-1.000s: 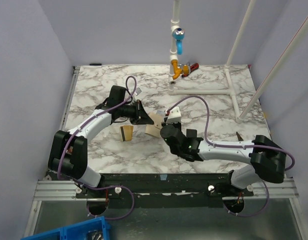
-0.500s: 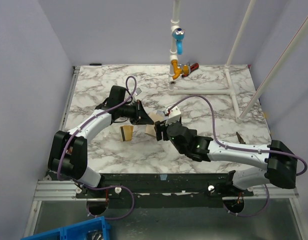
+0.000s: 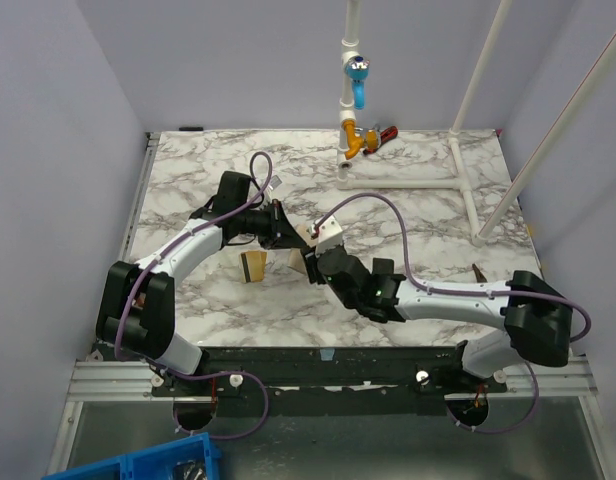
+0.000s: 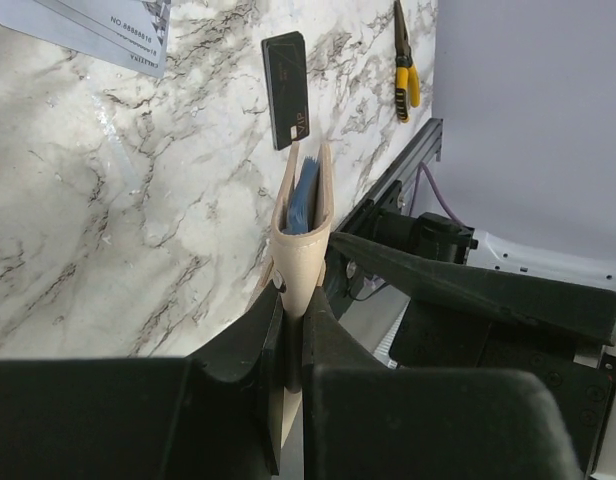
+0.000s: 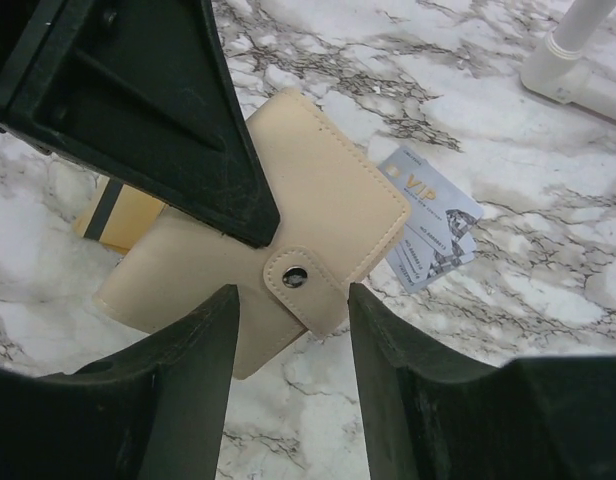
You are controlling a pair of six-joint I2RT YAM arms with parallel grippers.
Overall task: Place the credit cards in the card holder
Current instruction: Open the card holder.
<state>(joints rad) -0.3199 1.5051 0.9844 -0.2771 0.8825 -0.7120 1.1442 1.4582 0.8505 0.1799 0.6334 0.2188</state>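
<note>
Two claws: left claw (image 4: pixel 295 305) pinched tight on the card holder (image 4: pixel 304 225); right claw (image 5: pixel 291 300) spread wide, one finger either side of the snap tab (image 5: pixel 306 285).
Card holder: held up above mid-surface, blue lining showing in its open side.
Gold card (image 5: pixel 118 215): partly hidden behind the holder.
Silver card (image 5: pixel 433 235): flat on the marble surface (image 5: pixel 508 130), one corner hidden by the holder.
Black card (image 4: pixel 285 90): flat, beyond the holder.
</note>
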